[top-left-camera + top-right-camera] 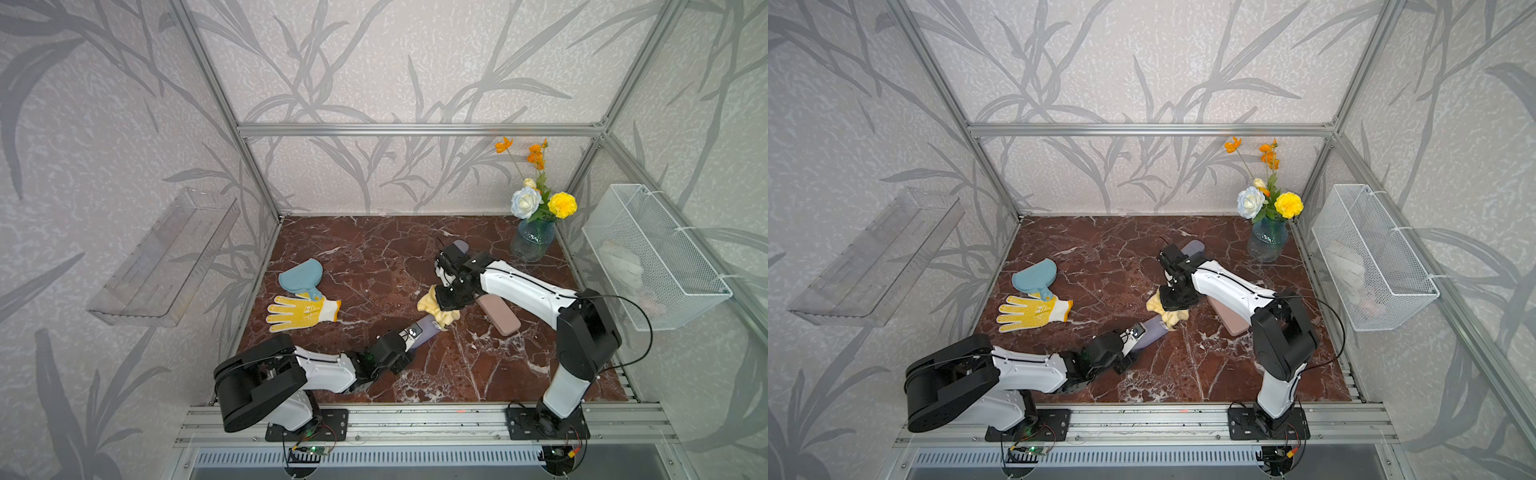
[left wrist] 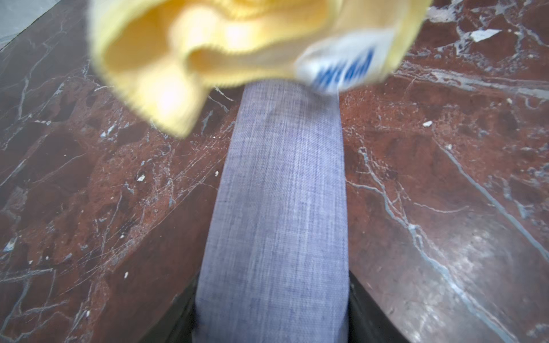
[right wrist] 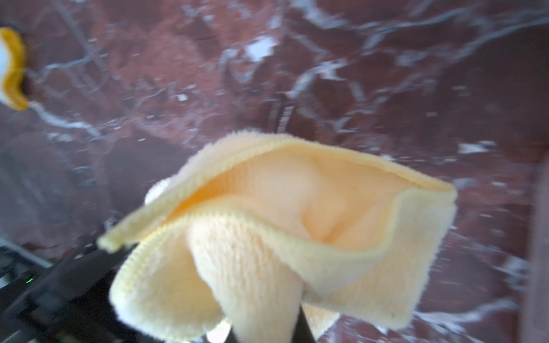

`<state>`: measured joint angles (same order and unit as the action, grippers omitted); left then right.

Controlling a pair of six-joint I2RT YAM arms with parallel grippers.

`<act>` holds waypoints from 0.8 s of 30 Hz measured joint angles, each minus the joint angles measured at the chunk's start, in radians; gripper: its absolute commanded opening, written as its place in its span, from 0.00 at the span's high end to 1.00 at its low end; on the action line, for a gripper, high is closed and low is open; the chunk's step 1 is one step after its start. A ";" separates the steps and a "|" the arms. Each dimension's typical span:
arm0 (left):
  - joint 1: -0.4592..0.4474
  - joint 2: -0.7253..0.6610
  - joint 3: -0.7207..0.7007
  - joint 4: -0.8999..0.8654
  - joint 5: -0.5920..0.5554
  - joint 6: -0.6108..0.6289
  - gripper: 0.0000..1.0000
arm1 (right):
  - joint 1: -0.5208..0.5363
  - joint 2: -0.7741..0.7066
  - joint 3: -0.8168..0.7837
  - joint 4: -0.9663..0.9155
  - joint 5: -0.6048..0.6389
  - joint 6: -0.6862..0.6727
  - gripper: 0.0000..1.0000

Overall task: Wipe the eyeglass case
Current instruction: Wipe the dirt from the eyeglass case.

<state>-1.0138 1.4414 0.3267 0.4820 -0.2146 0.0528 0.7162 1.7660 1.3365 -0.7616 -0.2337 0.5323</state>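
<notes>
Partly open, the left pincer (image 1: 406, 348) grips the near end of the blue-grey fabric eyeglass case (image 2: 282, 208), its dark fingers (image 2: 366, 320) pressed against both long sides. The case is at the front middle of the marble worktop (image 1: 374, 249). Its long axis runs on a diagonal: the held end points toward the left arm's base, and the free end points away and to the right. Over that free end hangs a crumpled yellow microfibre cloth (image 3: 297, 225), pinched in the right pincer (image 1: 445, 308), whose jaws are shut on the bunched fabric. The cloth seems to touch the case's far tip, though blur in the left wrist view leaves this uncertain. Under the right arm lies a pink eyeglass case (image 1: 500, 316). Well to the left, a yellow dotted glove (image 1: 301, 311) and a small blue dustpan (image 1: 299, 276) touch each other.
</notes>
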 measured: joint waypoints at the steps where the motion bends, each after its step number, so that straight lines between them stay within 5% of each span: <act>1: 0.000 0.000 0.000 0.000 -0.001 0.000 0.82 | 0.024 0.000 -0.022 0.038 -0.040 0.027 1.00; 5: 0.000 0.000 0.000 0.000 -0.002 0.000 0.82 | 0.047 0.003 -0.121 0.130 -0.146 0.106 1.00; 9: 0.000 0.000 0.000 0.002 -0.002 0.000 0.82 | -0.040 0.011 -0.163 0.132 -0.164 0.082 1.00; 15: 0.000 0.000 0.000 0.002 -0.005 0.000 0.82 | -0.158 0.015 -0.082 -0.017 0.134 -0.063 1.00; 19: 0.000 0.000 0.000 0.002 -0.005 0.000 0.82 | -0.123 0.010 0.011 -0.079 0.217 -0.116 1.00; 24: 0.000 0.000 0.000 0.002 -0.005 0.000 0.82 | -0.011 -0.007 0.022 -0.051 0.105 -0.064 1.00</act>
<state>-1.0138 1.4414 0.3264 0.4835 -0.2192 0.0525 0.7055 1.7592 1.3586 -0.8124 -0.1291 0.4683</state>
